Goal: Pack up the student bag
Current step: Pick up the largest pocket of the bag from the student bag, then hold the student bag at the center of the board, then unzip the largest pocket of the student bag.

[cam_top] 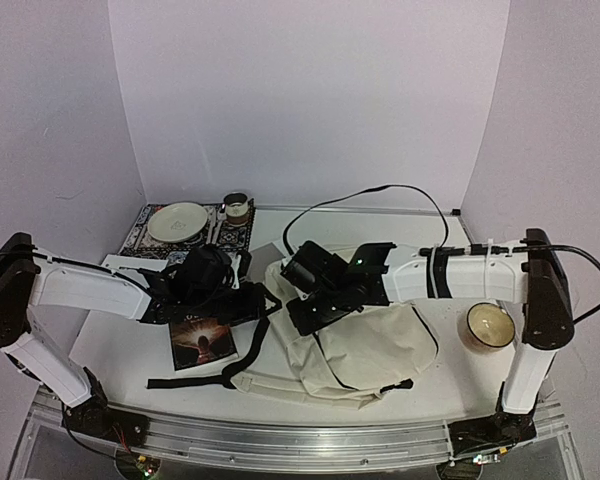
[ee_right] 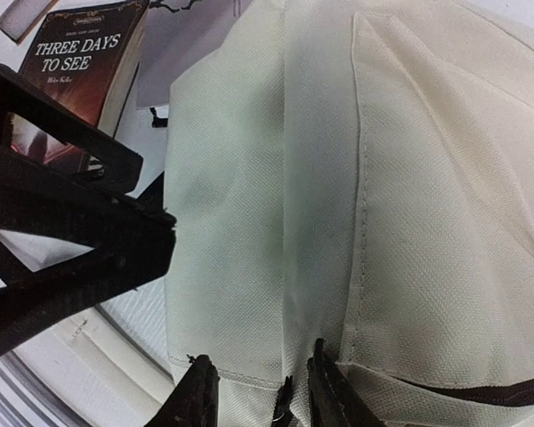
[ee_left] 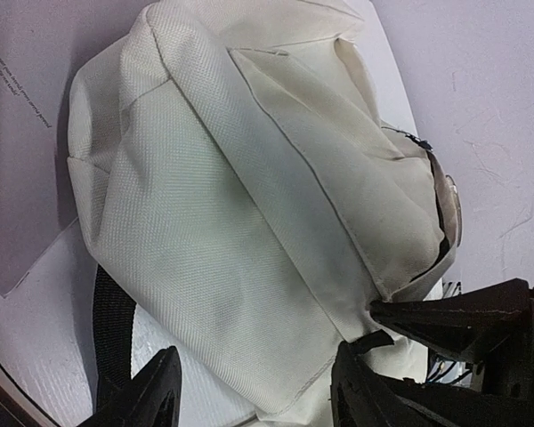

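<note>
The student bag [cam_top: 365,348] is a cream fabric backpack with black straps, lying flat at the table's centre. At its upper left end both grippers meet. My left gripper [cam_top: 242,292] is open, and in the left wrist view its fingers [ee_left: 151,391] straddle a bottom corner of the bag [ee_left: 231,222] without pinching it. My right gripper [cam_top: 308,298] hovers over the same end. Its jaws [ee_right: 262,400] stand narrow, one on each side of a raised fold of cloth with a dark zipper pull between them. A gap still shows beside the fabric [ee_right: 338,178].
A dark book [cam_top: 202,340] titled "Three Days to See" lies left of the bag, under my left arm. A bowl [cam_top: 490,325] sits at the right by the right arm. A plate [cam_top: 177,221] and a cup [cam_top: 237,207] rest on a patterned mat at the back left.
</note>
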Robot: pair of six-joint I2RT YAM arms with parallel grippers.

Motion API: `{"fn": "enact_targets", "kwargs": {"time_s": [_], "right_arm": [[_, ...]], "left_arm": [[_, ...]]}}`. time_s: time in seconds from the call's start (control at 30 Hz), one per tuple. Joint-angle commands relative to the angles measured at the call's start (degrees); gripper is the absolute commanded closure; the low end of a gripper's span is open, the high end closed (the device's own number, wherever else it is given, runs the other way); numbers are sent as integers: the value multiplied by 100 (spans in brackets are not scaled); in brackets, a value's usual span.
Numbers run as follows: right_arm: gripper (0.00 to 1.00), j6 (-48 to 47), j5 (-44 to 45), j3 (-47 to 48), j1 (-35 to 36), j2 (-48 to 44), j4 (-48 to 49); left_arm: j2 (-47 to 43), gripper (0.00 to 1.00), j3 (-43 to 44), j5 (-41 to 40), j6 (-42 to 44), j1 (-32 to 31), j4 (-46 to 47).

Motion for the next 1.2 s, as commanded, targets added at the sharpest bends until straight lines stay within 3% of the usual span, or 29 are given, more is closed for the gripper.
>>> {"fn": "enact_targets", "kwargs": {"time_s": [0.0,0.07,0.2,0.7,0.77,0.83,0.93,1.17], "right_arm": [[68,6,523,145,-19,132,-439],[75,-25,516,102,-19,114,-458],[99,-65,379,-38,-18,-80,-460],[100,-436,-687,-1018,-14,-1491,66],[100,-459,-803,-1152,-18,-1602,97],[100,-486,-964,-1309,-19,-1736,124],[100,-491,-1192,-1536,-19,-1956,137],[100,-464,-1664,-2092,-17,-2599,127]], "left_arm": [[0,42,-32,86,11,17,228],[17,42,-33,91,7,16,231],[124,41,8,147,-15,-2,229],[876,44,508,353,-141,-221,298],[913,55,641,331,-61,-220,300],[920,77,765,278,51,-212,297],[920,98,913,239,170,-89,295],[1050,100,1308,335,521,410,212]]}}
